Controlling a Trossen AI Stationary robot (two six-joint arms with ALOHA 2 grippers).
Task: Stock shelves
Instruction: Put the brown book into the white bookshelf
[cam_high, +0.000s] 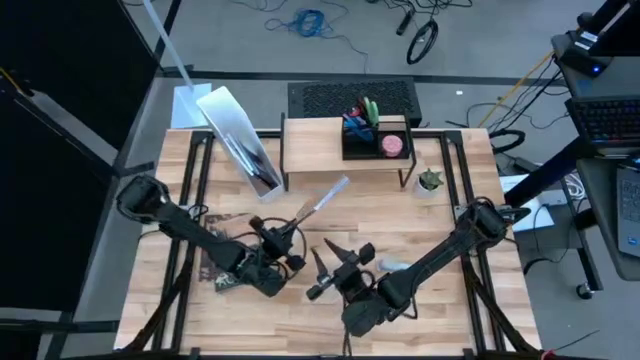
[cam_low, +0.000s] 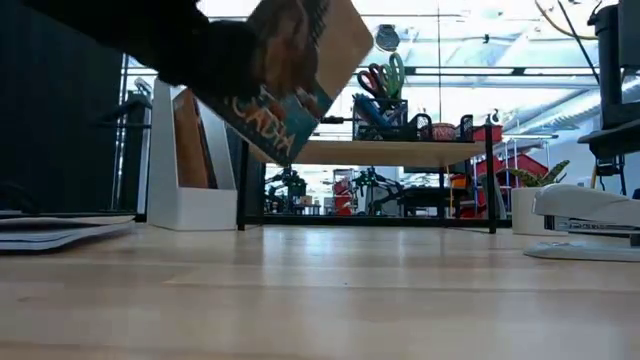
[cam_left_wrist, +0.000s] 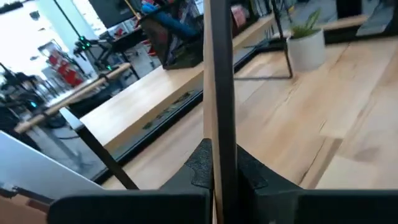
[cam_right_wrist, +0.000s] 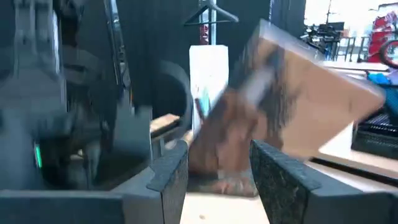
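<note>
The shelves (cam_high: 312, 148) stand at the far middle of the table, a light-wood top on black legs, carrying a black organizer (cam_high: 375, 140). My left gripper (cam_high: 290, 232) is at the table's middle, shut on a thin book (cam_high: 322, 200) with a brown printed cover (cam_low: 300, 70). The book is raised in front of the shelves. My right gripper (cam_high: 318, 278) hovers open just near of it, with nothing between its fingers (cam_right_wrist: 168, 174). My left gripper pinches the book's near end (cam_left_wrist: 219, 163) between its two fingers, one on each cover. The fingers come from the table's near left, slanting toward the shelves, along the book. The book is lifted clear of the table and stands on edge, tilted up toward the shelves.
A white magazine file box (cam_high: 240, 145) stands left of the shelves. A small potted plant (cam_high: 430, 181) sits at their right end. A white stapler (cam_low: 585, 205) lies on the table's right, and flat papers (cam_low: 50, 228) on its left.
</note>
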